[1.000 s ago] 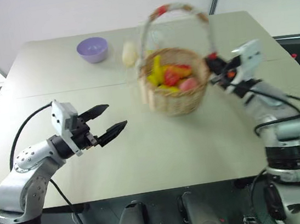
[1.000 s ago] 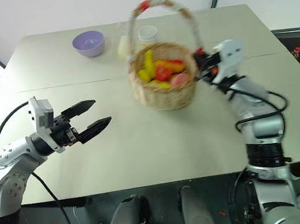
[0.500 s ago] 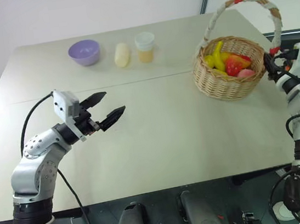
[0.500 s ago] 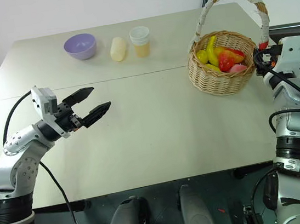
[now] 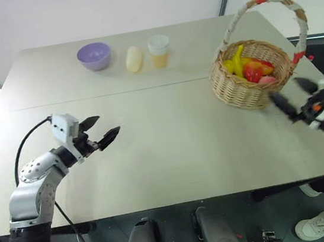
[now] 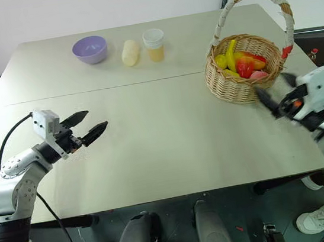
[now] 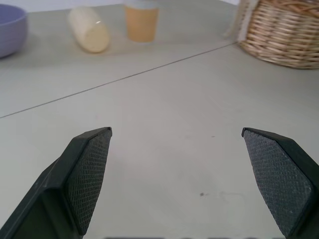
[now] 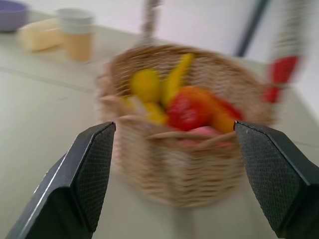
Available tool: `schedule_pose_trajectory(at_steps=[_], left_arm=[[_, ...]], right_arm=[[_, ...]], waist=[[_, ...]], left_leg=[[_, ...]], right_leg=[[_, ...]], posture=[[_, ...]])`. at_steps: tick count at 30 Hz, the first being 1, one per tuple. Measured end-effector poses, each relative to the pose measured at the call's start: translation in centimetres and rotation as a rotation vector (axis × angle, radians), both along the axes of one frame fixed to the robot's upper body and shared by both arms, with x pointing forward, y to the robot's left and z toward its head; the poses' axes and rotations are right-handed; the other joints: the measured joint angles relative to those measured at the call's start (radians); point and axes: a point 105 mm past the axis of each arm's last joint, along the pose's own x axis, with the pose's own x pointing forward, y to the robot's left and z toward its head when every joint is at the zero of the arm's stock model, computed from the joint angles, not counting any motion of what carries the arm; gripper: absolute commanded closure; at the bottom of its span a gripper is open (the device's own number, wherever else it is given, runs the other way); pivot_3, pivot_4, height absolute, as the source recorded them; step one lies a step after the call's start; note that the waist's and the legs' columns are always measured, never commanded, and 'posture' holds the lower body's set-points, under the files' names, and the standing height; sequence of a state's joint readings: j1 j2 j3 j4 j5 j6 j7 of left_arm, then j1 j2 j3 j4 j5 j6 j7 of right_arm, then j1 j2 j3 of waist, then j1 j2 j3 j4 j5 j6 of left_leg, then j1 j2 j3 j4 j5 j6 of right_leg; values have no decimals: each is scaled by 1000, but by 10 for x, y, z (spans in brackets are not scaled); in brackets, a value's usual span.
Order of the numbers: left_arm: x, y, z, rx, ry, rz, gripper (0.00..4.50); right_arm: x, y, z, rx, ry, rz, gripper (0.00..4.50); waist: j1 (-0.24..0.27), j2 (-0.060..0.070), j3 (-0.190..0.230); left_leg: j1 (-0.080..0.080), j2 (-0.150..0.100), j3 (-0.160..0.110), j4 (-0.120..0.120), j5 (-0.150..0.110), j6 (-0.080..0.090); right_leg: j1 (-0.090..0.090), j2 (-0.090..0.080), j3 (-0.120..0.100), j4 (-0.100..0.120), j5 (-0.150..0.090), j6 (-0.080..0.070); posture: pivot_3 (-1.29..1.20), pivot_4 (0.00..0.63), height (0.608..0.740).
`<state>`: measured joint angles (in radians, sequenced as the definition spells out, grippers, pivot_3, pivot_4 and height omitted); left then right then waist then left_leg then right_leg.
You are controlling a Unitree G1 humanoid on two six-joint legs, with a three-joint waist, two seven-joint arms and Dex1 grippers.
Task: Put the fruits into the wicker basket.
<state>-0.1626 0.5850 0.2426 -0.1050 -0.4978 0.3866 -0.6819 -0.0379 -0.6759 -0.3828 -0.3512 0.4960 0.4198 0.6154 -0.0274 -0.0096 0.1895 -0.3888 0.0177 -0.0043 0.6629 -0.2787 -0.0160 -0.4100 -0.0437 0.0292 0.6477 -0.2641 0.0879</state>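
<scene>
Wicker basket with fruits at upper right of frame. Right gripper just below it, fingers apart, empty. Left gripper far left, fingers apart.

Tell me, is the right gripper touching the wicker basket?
Apart. In the right eye view the right gripper, fingers open, sits nearer than the wicker basket, with one fingertip in front of the basket's lower right edge.

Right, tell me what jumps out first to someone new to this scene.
The wicker basket with its tall white-and-red handle stands near the table's right edge, heaped with bright fruits. The right gripper hangs just in front of it, jaws open and empty. Along the far side sit a purple bowl, a pale yellow roll and a lidded cup.
</scene>
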Motion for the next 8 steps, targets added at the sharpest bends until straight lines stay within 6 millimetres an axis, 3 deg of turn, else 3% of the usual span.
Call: schedule_pose_trajectory(at_steps=[4, 8], left_arm=[[-9, 20, -19, -5, 40, 92, 0], [-18, 31, -30, -12, 66, 141, 0]], right_arm=[[6, 40, -22, -15, 68, 147, 561], [16, 54, -32, 2, 89, 187, 561]], waist=[[8, -1, 0], [21, -1, 0]], left_leg=[[-1, 0, 0, 0, 0, 0], [-3, -1, -2, 0, 0, 0]], right_leg=[[0, -2, 0, 0, 0, 0], [-1, -5, -2, 0, 0, 0]], posture=[[0, 150, 740], [0, 150, 740]])
